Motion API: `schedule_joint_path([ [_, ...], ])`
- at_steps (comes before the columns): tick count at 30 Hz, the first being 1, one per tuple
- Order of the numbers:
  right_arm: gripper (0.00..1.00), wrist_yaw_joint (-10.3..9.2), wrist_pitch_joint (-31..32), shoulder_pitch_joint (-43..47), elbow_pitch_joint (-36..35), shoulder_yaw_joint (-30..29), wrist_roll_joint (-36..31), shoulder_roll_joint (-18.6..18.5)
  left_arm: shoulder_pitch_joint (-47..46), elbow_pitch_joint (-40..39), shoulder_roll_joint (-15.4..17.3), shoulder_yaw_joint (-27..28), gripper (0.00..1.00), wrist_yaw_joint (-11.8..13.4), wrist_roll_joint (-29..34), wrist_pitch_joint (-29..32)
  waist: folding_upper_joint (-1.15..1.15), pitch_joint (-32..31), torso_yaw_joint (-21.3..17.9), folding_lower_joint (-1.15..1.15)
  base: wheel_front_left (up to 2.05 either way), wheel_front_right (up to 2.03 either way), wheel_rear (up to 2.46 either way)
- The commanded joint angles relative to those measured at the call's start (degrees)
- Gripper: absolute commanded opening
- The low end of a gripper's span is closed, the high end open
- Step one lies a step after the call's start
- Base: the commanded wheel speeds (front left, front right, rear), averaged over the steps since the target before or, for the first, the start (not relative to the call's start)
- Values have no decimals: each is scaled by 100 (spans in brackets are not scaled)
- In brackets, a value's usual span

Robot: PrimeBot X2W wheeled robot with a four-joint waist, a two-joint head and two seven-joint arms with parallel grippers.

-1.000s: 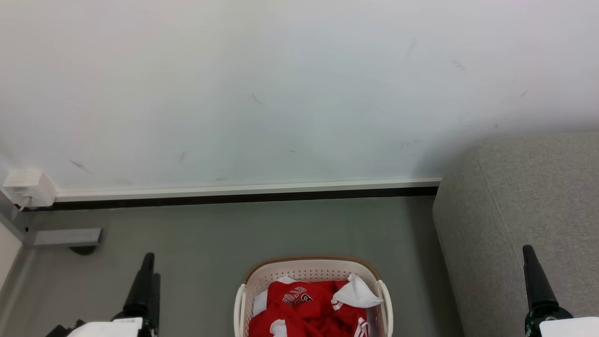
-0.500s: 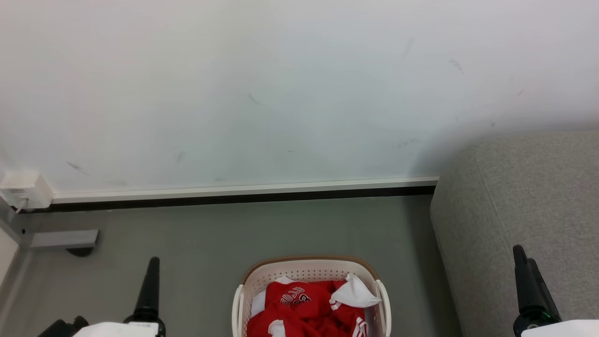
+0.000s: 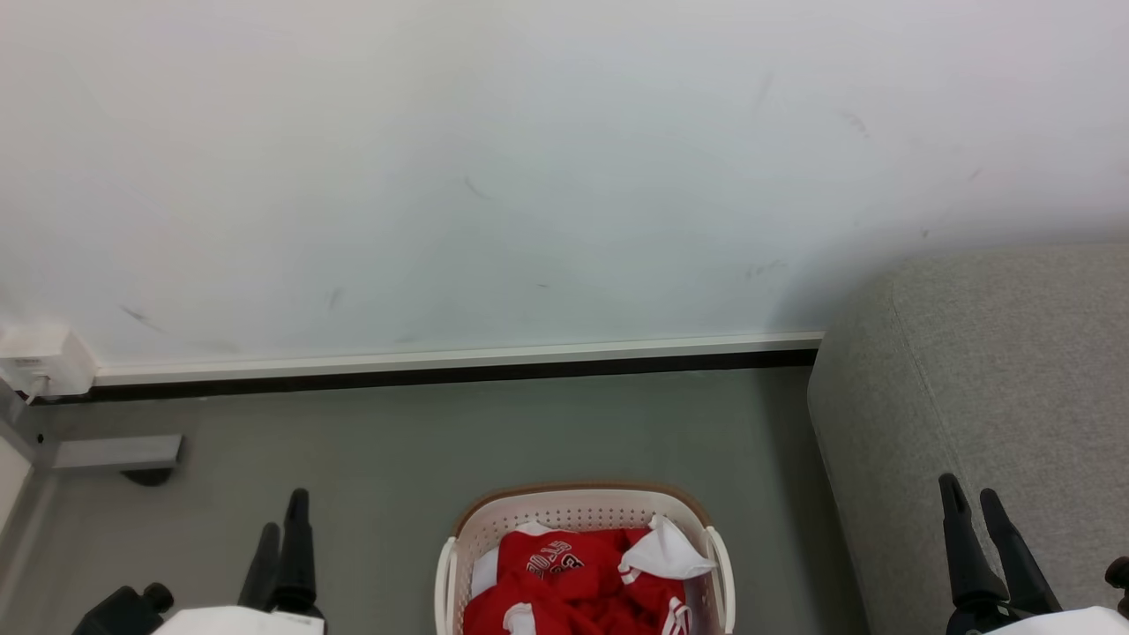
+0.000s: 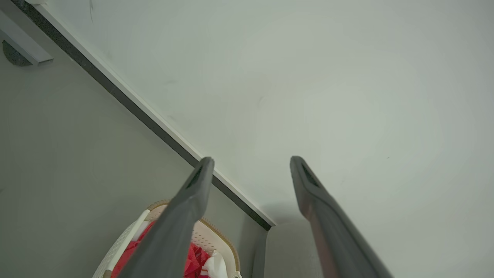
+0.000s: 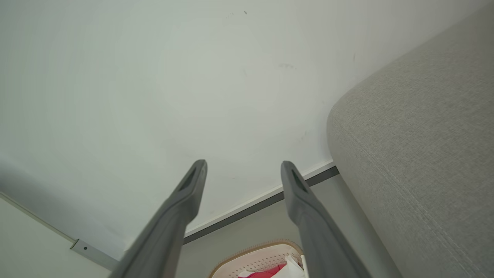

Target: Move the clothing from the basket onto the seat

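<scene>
Red-white clothing (image 3: 573, 582) heaped in cream basket (image 3: 573, 511); grey seat (image 3: 997, 370) beside.

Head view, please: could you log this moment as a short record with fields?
basket: on the floor, bottom centre, between the two tools
clothing: red pieces with white trim and a white piece, heaped in the basket
sofa: right of the basket, apart from it, its end at the wall
left tool: open, empty, left of the basket
right tool: open, empty, in front of the sofa
status: no piece gripped yet
</scene>
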Motion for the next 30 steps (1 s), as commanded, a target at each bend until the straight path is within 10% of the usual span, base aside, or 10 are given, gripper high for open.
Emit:
schedule_joint_path([
  [1, 100, -4, -45, -61, -25, -19, -198, -77, -3, -77, 47, -1, 100, -7, 226, -38, 0, -1, -2, 0, 0, 0, 0],
  [30, 100, -7, -181, -185, 212, -170, -2714, 117, 89, 166, 146, 242, 100, -29, 2799, -512, 0, -15, -87, 0, 0, 0, 0],
])
